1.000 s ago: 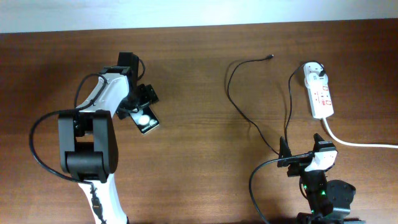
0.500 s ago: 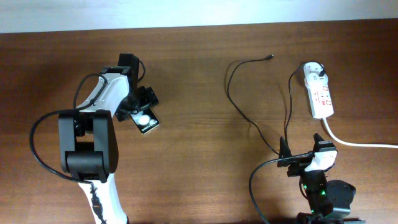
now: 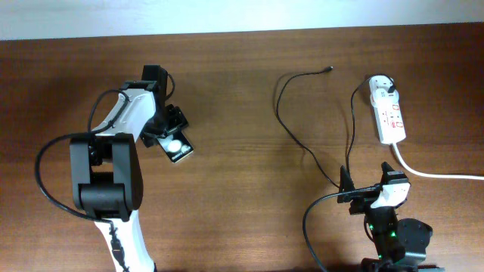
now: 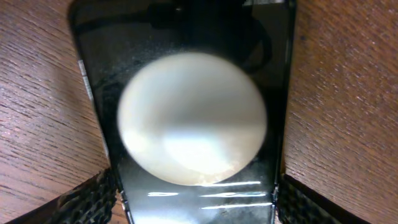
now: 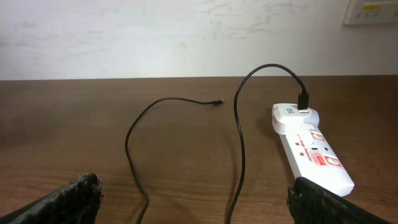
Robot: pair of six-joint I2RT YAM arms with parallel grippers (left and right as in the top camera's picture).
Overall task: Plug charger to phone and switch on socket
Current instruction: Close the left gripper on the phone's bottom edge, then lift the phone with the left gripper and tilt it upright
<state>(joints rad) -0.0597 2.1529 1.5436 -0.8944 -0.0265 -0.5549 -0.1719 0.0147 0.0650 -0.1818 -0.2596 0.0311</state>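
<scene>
Black glass phone (image 3: 176, 147) lies at nine o'clock, the left gripper (image 4: 198, 202) closing on its long edges (to steady it for plugging, I judge). Right gripper (image 5: 196, 199) gapes empty at five o'clock. The charger (image 3: 304, 149) has its tip near one o'clock, with the socket (image 3: 389, 117) at two.

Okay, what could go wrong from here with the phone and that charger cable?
1. The left fingers flank the glossy flat black phone at its slick edges; it might slip or twist if moved.
2. The thin black charger cable loops over the wooden table just ahead of the open right fingers; reaching for its small plug tip could snag it or tug the white power strip.
</scene>
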